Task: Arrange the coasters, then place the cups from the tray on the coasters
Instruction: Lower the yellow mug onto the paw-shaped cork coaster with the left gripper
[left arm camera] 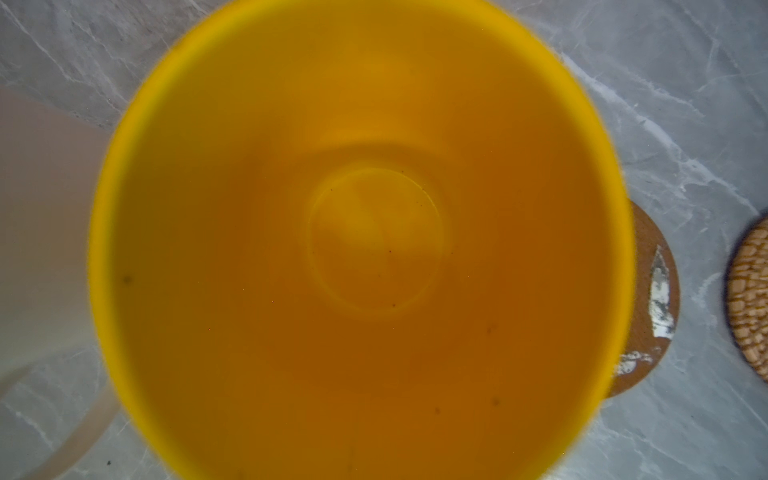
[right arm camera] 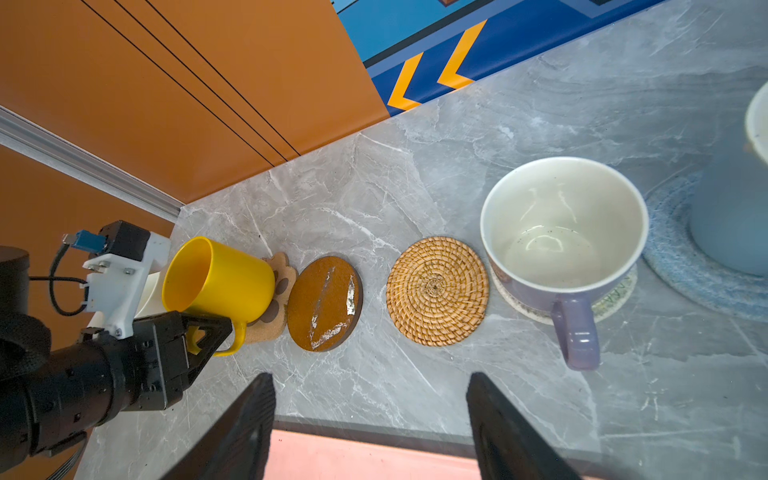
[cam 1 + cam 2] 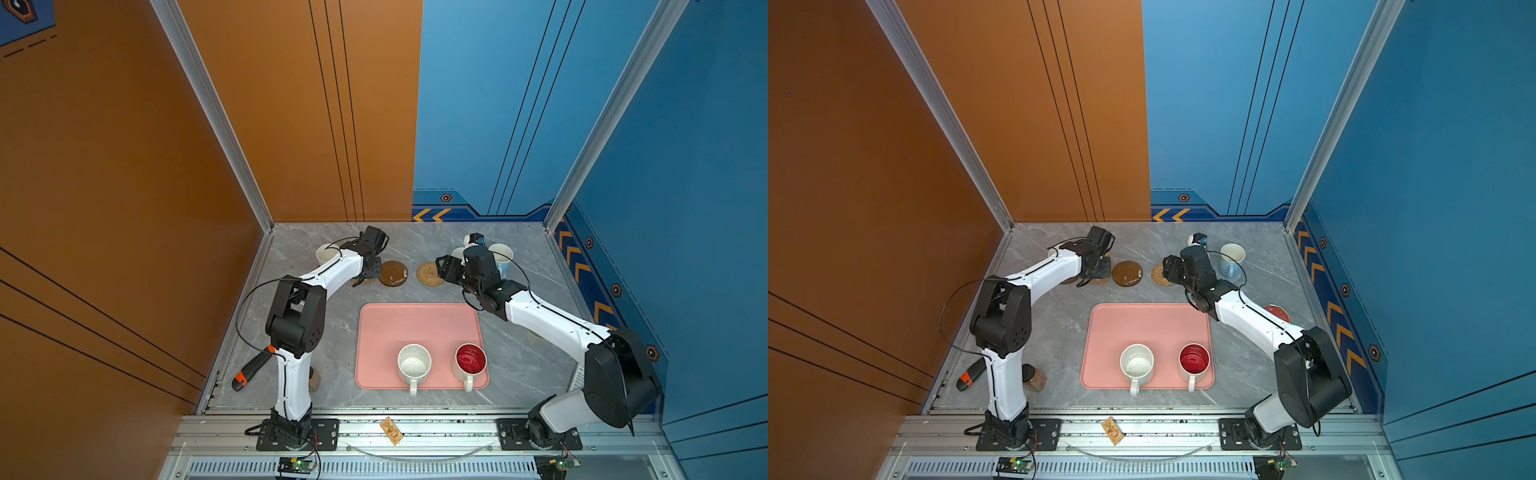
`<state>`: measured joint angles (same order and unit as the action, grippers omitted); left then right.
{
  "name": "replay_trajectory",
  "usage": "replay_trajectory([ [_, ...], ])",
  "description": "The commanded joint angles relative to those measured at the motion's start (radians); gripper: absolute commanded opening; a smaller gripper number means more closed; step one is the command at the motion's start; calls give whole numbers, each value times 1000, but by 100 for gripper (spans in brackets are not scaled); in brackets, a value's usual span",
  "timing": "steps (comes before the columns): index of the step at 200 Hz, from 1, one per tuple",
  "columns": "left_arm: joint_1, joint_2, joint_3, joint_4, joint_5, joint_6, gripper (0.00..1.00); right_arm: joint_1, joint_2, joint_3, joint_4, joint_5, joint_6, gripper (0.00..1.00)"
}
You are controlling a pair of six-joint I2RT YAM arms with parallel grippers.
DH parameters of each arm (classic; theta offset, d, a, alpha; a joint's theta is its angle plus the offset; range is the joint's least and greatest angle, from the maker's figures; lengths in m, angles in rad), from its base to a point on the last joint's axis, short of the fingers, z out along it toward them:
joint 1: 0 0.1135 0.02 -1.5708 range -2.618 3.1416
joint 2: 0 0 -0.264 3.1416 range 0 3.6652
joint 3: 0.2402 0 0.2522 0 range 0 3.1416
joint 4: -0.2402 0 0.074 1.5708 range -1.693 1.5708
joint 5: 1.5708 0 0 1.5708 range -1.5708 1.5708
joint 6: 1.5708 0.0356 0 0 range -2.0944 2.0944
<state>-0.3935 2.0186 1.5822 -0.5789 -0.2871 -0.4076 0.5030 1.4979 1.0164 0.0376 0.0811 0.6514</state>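
Left gripper [image 2: 218, 328] clamped shut on the handle of the yellow mug [image 2: 220, 278], mug tipped, mouth toward the wrist camera and filling that view [image 1: 361, 249]. Directly under the held mug, the tan paw coaster [image 2: 284, 266]; hard to say whether touching or just above. Just past that grip, toward the other arm, the brown disc coaster [image 2: 324, 303], bare and streaked white. Behind the left wrist, away from the disc, a plain white mug [image 3: 325, 252], mostly hidden by the arm.

Right gripper [image 2: 370, 376] with jaws wide apart, gripping nothing, high over bare table. Straight ahead of its fingertips, the rattan coaster [image 2: 436, 291], bare, near but apart from them. Ahead and off to the outer side of the same hand, the lavender mug [image 2: 561, 232] upright on the cream woven coaster [image 2: 615, 297], handle pointing back toward the gripper. Farther out on that side, the light blue mug [image 2: 727, 216] on the blue-grey woven coaster [image 2: 673, 266].

Behind the right gripper, toward the arm bases, the pink tray [image 3: 415, 324]. Upright along its near edge, well apart from both grippers: the speckled mug [image 3: 414, 363] and the red-lined mug [image 3: 471, 358], handles toward the robot.
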Motion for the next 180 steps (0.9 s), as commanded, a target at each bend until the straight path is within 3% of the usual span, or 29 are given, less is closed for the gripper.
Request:
replay_trajectory([
  [1, 4, -1, 35, 14, -36, 4, 0, -9, -24, -12, 3, 2, -13, 71],
  [180, 26, 2, -24, 14, -34, -38, 0, -16, -7, -10, 7, -5, -12, 72],
])
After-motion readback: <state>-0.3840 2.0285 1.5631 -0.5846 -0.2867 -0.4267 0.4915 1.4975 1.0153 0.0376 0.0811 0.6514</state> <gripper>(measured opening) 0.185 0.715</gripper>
